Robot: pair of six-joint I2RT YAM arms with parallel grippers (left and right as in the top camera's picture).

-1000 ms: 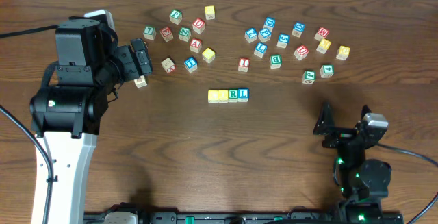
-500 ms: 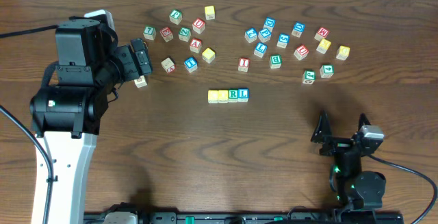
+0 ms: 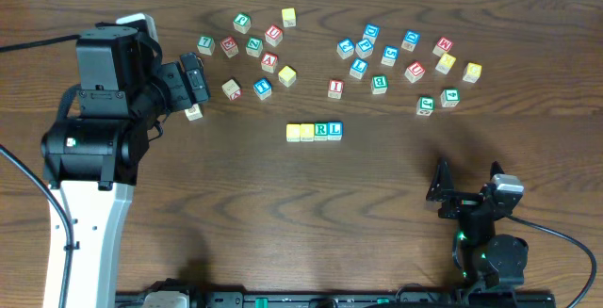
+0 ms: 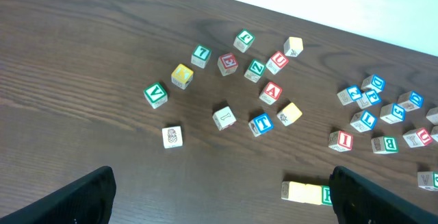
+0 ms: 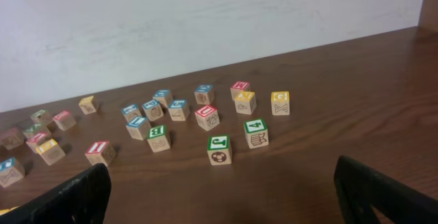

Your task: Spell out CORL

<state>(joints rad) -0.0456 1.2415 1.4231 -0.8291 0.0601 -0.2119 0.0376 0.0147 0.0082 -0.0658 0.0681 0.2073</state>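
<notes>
CORL (image 3: 314, 131) looks spelled already, four cubes touching in a row mid counter (image 3: 283, 214). My left gripper (image 3: 201, 80) and right gripper (image 3: 467, 182) are both spread wide and empty. I'd just back off high, well clear of that row.

The surface (image 3: 236, 204) is dark brown wood with visible grain and a low sheen. The CORL row (image 3: 315, 132) and the scattered letter cubes (image 5: 219, 149) are pale, raw-looking wood with painted coloured faces. The left arm (image 3: 102, 82) has matt black casing above a smooth white shell. The wall (image 5: 205, 18) is matt white.
</notes>
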